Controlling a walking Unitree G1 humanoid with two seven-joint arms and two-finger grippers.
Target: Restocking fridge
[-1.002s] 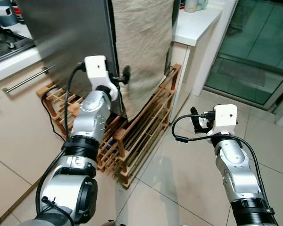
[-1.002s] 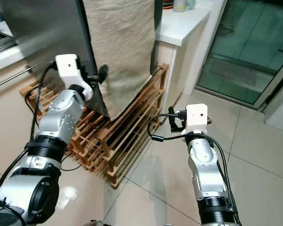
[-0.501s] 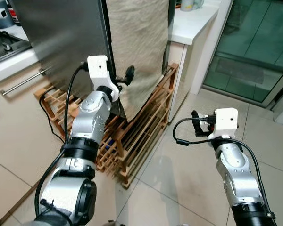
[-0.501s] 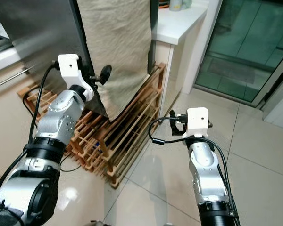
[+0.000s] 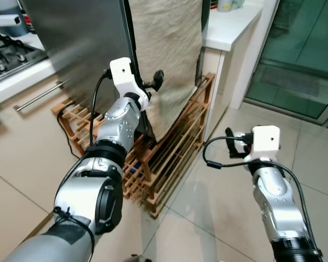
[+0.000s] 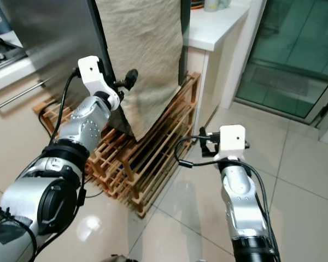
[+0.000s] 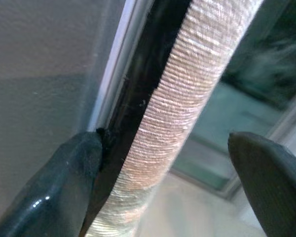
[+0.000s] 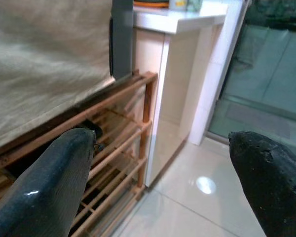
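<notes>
Pincer of the left arm (image 5: pixel 154 82) is held wide at the fridge door (image 5: pixel 82 43) edge, beside the hanging cloth (image 5: pixel 167 49). Right pincer (image 5: pixel 233 141) is held wide, empty, over tiled floor (image 5: pixel 208 218). Door is judged unopened; restocking not yet begun. Wooden rack (image 5: pixel 169 158) stands below; white counter (image 5: pixel 229 24) and glass door (image 5: pixel 300 49) are noted beyond.

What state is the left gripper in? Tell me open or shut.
Open. The left gripper has its two black fingers spread apart at the fridge door edge, beside the hanging cloth.

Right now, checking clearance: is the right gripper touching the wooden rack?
No, the right gripper hangs open over the floor tiles, apart from the wooden rack.
</notes>
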